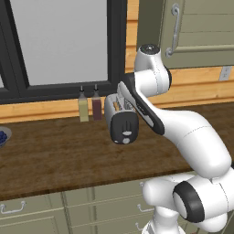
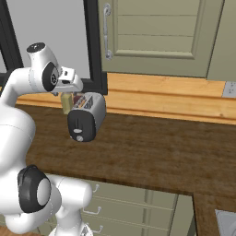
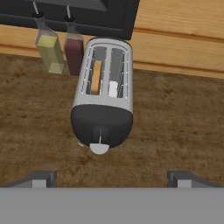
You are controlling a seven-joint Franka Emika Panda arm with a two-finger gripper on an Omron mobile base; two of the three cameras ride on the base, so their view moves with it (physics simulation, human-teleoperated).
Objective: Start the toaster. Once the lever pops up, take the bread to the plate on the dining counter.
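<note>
toaster (image 3: 103, 103): stands on the dark wood worktop (image 3: 175, 127), slots facing up and uncovered; bread (image 3: 96, 78) low in one slot. black end face with lever (image 3: 100, 132) turned toward the worktop's front edge, bare wood before it.
two slim bottles (image 3: 61, 48): just beside the toaster's far corner on one side, against the wall; they crowd that flank.
opposite flank: open worktop, wide passage.
window frame (image 1: 64, 87) and wood wall strip close behind the toaster limit reach past its rear.
gripper (image 3: 109, 179): above, fingers spread wide, apart from the toaster.

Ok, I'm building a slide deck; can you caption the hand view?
Open gripper poised above the rounded silver-grey two-slot toaster, golden-tan bread slice in one slot.
</note>
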